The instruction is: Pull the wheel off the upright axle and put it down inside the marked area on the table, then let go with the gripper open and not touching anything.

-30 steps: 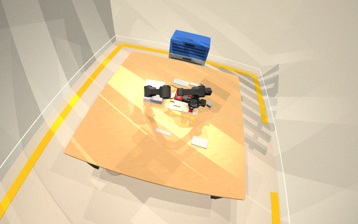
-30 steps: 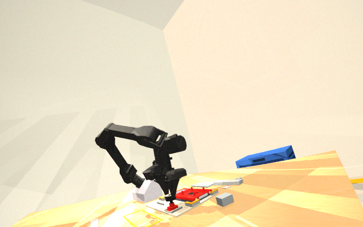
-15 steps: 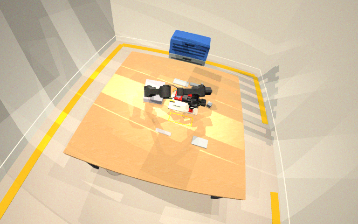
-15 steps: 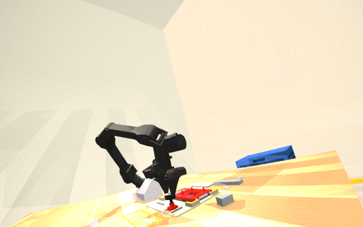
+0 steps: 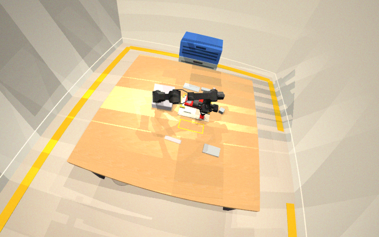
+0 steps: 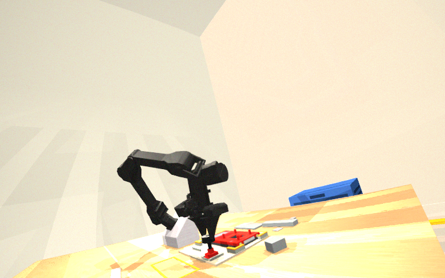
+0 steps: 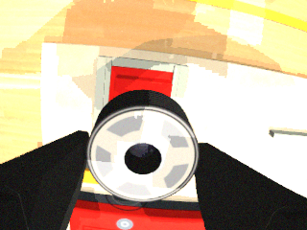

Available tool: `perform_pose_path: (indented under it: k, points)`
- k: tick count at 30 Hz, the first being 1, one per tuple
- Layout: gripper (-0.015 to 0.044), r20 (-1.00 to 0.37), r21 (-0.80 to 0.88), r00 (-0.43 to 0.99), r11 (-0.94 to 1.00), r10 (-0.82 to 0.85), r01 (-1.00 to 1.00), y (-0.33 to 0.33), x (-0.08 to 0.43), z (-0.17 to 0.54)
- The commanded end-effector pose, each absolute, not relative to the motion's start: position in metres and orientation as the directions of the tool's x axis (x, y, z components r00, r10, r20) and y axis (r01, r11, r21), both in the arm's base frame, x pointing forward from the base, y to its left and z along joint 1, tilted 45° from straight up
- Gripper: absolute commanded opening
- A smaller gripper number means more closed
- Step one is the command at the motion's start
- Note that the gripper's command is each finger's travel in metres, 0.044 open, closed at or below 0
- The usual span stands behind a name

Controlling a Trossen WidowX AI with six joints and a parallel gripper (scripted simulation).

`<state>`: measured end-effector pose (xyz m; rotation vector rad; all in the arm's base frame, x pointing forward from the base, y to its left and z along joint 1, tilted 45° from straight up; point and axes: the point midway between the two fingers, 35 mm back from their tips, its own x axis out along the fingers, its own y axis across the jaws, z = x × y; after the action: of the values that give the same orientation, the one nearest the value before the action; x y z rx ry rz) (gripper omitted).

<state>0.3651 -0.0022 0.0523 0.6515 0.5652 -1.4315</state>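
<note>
Black rubber-like wheel (image 6: 206, 238) sits clamped across its sides in the pincer (image 5: 202, 112) (image 6: 208, 236) (image 7: 143, 152), probably lifting clear of the axle (image 6: 210, 245) beneath.

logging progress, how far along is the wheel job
Done: the gripper is shut on the wheel, a finger at either side.
In hand: pulling it up; the exterior view shows it above the red block, with a dark post between.
Left: reaching the yellow outline, setting down, letting go.
</note>
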Motion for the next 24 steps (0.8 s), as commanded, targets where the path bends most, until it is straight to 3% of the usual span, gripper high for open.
perform_pose_path:
  k: [1, 24]
  points:
    - [0.0000, -0.708, 0.081, 0.079, 0.030, -0.702, 0.996, 0.0029, 0.3658, 0.0570]
    - [0.0000, -0.708, 0.080, 0.079, 0.031, -0.702, 0.996, 0.0088, 0.3648, 0.0629]
